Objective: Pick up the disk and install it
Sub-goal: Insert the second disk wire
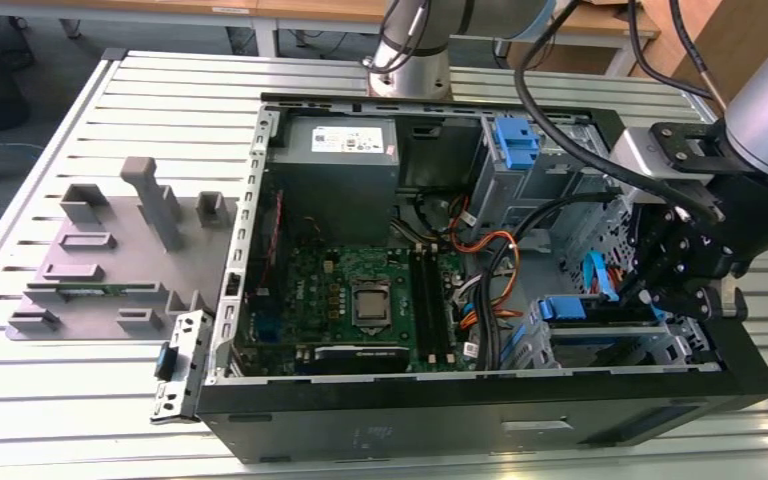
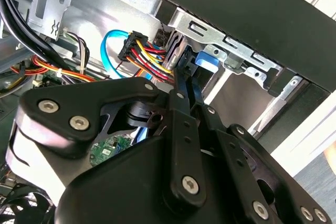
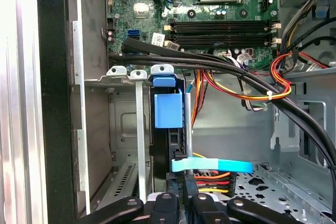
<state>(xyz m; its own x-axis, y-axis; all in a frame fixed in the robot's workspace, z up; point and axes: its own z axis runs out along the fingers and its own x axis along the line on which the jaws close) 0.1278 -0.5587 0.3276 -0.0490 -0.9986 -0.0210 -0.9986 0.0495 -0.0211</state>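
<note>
Gripper [image 1: 678, 285] position: inside the open computer case [image 1: 357, 425], at the drive cage [image 1: 598, 345] on the exterior view's right, near the front corner of the chassis. Its black linkage hangs from the arm's wrist, with the fingertips pointing down into the cage.

Finger state: in the first wrist view the two fingers [image 3: 173, 205] stand close together, pressed against the end of the disk [image 3: 169, 111] (the narrow edge facing the camera). The second wrist view shows the same closure from behind: the fingers [image 2: 184, 85] converge to a tight point at the blue tab, leaving no visible gap. The grip therefore reads as closed and pushing against the disk's edge.

Disk position: the disk stands on edge inside the drive cage, between the cage's metal slot walls. Its blue plastic rail and tab [image 3: 163, 81] face the cage opening. Its silver side plate runs alongside a vertical metal strip. In the exterior view the blue rail [image 1: 574, 308] lies level with the top of the cage.

Adjacent items: a light-blue flat data cable [image 3: 210, 165] crosses just in front of the fingers. Red, yellow and orange power wires [image 2: 149, 59] run beside the disk. The motherboard [image 1: 357, 300] lies on the case floor, well apart from the gripper. A second blue bracket [image 1: 518, 145] sits in the upper bay. The grey power supply [image 1: 337, 150] occupies the far corner.
</note>
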